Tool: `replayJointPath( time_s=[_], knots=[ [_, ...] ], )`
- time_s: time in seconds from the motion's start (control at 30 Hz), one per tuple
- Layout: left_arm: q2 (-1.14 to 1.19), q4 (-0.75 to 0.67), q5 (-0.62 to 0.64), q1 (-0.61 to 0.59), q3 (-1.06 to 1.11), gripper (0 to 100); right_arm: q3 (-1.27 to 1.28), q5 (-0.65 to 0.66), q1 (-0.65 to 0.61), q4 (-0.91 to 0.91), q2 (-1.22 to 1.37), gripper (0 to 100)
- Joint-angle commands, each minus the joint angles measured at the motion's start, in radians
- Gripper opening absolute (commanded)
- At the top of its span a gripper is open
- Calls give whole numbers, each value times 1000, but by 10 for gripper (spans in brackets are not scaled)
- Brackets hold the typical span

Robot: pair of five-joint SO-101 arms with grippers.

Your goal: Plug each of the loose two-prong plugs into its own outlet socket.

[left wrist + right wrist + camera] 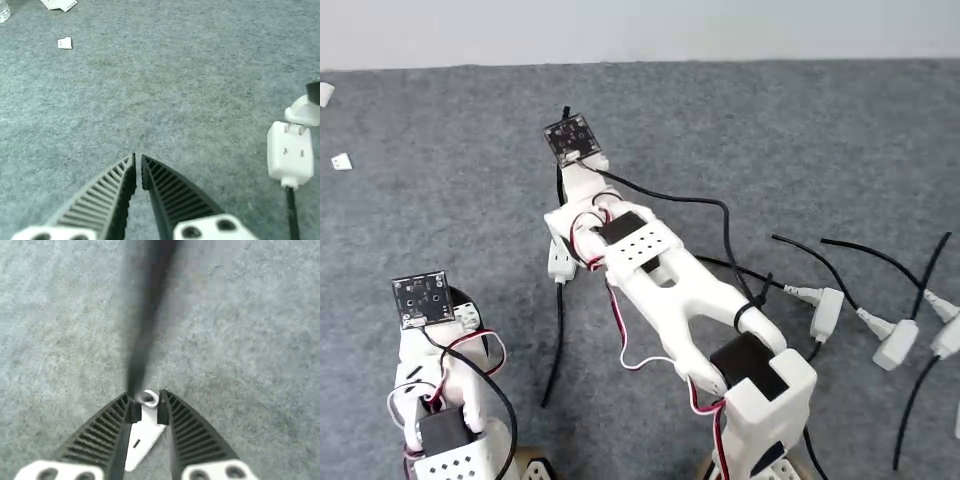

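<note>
My right gripper (145, 399) is shut on a white two-prong plug (141, 432), whose black cable (145, 315) runs away over the grey carpet. In the left wrist view that plug (303, 111) sits at the top end of a white outlet socket (290, 156), prongs toward it; I cannot tell how deep they are. In the high view the socket (560, 262) lies under the right arm (660, 280), its cable trailing toward the front. My left gripper (138, 159) is shut on nothing, low over bare carpet to the socket's left.
Several more white sockets and plugs with black cables lie at the right: one socket (827, 312), another (897, 343), a third (946, 338). Small white scraps (341, 161) lie at the far left. The left arm (430, 400) stands at the front left.
</note>
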Motion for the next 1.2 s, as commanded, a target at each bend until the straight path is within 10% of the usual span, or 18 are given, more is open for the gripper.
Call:
replayJointPath(
  time_s=[0.0, 0.87, 1.17],
  knots=[
    [-14, 6, 5, -2, -12, 13, -31, -11, -19, 33, -56, 8],
    [-14, 6, 2, -5, -12, 14, -34, 54, -74, 160, 45, 17],
    [-14, 0, -25, -8, -12, 14, -38, -147, -122, 202, 22, 244]
  ],
)
